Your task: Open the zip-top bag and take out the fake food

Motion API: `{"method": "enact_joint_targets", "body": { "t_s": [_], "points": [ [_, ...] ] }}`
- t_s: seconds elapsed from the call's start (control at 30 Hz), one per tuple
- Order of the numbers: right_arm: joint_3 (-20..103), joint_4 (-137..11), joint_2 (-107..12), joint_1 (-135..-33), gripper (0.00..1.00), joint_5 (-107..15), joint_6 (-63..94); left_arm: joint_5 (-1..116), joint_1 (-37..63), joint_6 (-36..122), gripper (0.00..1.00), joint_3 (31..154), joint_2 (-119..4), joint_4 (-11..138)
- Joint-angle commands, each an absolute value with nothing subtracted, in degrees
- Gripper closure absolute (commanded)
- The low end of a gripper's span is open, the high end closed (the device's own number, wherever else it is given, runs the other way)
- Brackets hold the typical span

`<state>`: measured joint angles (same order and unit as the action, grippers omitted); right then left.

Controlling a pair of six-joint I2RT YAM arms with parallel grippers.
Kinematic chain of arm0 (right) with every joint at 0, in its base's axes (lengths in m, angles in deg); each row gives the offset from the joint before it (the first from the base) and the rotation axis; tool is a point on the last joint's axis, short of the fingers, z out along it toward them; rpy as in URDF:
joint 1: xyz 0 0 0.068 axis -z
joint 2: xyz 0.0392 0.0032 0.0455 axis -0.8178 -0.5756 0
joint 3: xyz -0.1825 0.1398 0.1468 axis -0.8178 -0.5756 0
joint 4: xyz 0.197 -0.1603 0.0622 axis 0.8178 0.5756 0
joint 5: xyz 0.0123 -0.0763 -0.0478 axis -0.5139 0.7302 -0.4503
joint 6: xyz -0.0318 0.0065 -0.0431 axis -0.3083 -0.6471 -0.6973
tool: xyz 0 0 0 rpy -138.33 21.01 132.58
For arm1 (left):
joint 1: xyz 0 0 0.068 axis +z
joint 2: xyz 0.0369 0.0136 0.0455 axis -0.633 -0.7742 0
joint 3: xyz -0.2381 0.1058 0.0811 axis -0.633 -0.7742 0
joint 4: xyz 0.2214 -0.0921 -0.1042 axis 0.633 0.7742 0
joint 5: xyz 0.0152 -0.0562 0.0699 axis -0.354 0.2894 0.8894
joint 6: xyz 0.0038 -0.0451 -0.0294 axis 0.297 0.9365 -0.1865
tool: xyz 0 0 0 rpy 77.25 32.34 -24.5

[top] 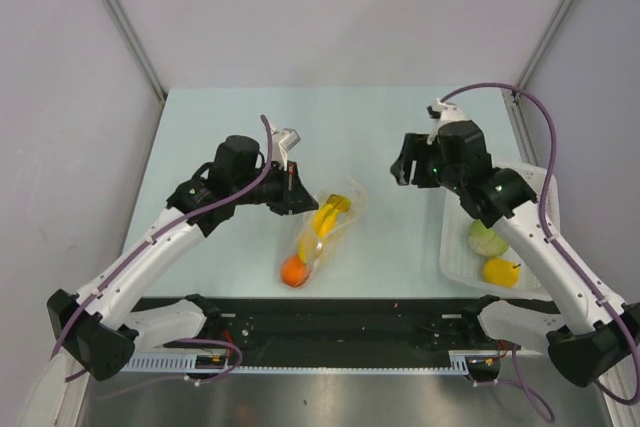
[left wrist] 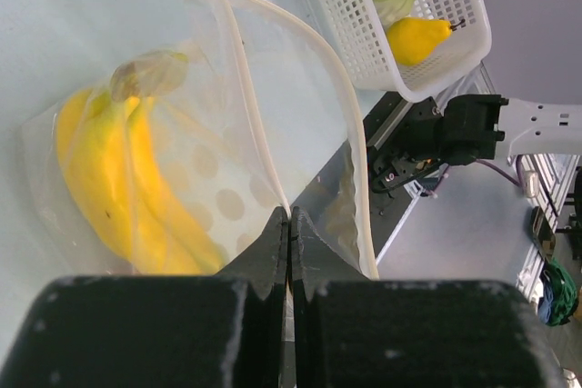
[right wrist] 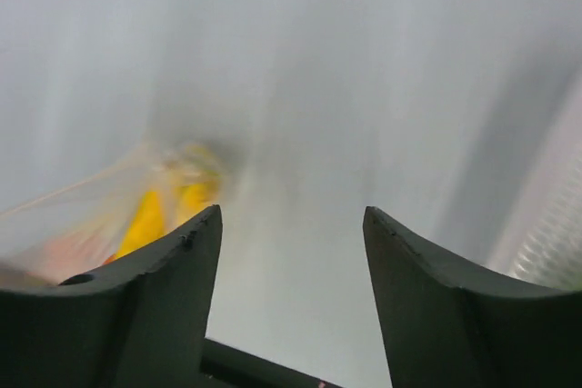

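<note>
The zip-top bag [top: 326, 229] lies on the table [top: 220, 127] around its middle, somewhat toward the near edge, with its mouth pointing at the far edge. The left gripper [left wrist: 289, 230] is clenched on the bag's rim, its jaws pressed together on one side of the zip strip [left wrist: 257, 129]. In the left wrist view the two halves of the strip stand well apart, so the mouth gapes open. I would call the opening step done.

The right gripper [top: 404, 173] hangs above the table between the bag and the right edge. Its jaws are spread and nothing sits between them. Its own camera shows only a blur, with the bag a smear at the left.

A white perforated basket [top: 452, 247] sits at the right edge near the near corner. In it lie the pale green cabbage [top: 487, 239] and a yellow fruit [top: 500, 271], so two pieces look to be out already. Inside the bag are the banana bunch [left wrist: 123, 184], close to the mouth, and the orange [top: 293, 270], down at the closed end toward the near edge. Something yellowish lies between them, but I cannot tell what it is.

By my reckoning the job is about half finished: the bag is open and held, the free gripper is empty, and at least the bananas and the orange are left to pull out.
</note>
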<state>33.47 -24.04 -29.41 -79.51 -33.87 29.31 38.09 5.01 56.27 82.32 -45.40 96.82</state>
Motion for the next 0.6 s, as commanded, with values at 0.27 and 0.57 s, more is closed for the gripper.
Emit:
{"method": "enact_joint_targets", "body": {
  "t_s": [0.27,0.57],
  "points": [
    [46.04,-30.43,-45.21,-102.05,0.62,-38.74,28.06,35.78,5.08,58.15,1.00,83.57,-43.55,94.64],
    [38.13,-35.53,-47.59,-103.73,0.76,-39.69,35.79,36.57,4.99,58.33,1.00,83.83,-44.69,94.21]
  ]
}}
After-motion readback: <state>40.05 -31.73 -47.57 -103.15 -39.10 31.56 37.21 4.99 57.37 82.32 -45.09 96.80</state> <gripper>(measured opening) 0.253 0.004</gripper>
